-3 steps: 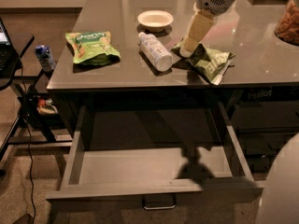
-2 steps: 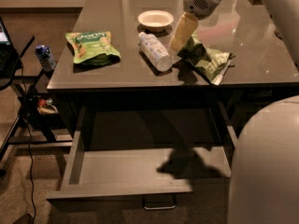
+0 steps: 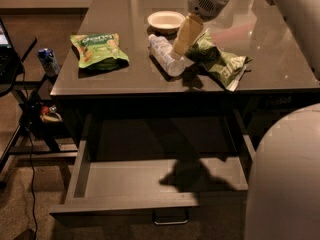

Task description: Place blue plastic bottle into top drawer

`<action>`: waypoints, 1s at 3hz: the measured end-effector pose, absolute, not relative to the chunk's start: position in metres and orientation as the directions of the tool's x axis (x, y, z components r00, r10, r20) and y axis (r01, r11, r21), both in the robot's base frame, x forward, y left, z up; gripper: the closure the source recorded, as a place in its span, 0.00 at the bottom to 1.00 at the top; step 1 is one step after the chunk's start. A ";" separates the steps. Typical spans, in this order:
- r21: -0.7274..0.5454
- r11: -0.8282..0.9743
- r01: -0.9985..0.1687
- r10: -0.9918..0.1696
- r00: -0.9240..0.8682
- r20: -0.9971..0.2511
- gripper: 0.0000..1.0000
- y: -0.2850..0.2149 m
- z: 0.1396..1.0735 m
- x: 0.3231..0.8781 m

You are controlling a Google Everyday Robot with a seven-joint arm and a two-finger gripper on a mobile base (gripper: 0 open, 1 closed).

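One tapered tan tool [image 3: 179, 49] at the ribbed clear-plastic bottle [image 3: 162, 54]

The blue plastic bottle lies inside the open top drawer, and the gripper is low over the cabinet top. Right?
No. The camera view shows the blue plastic bottle lying on the cabinet top, not in the open top drawer; the gripper is low over that top.
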State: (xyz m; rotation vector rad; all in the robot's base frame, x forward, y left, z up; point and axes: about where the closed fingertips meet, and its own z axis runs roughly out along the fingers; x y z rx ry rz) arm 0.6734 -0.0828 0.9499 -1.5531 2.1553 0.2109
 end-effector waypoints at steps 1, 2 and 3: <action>-0.131 0.342 -0.930 -0.848 -0.246 -0.469 0.00 -0.069 0.947 0.678; -0.107 0.338 -0.935 -0.854 -0.257 -0.453 0.00 -0.058 0.938 0.682; -0.081 0.348 -0.934 -0.858 -0.282 -0.428 0.00 -0.051 0.926 0.689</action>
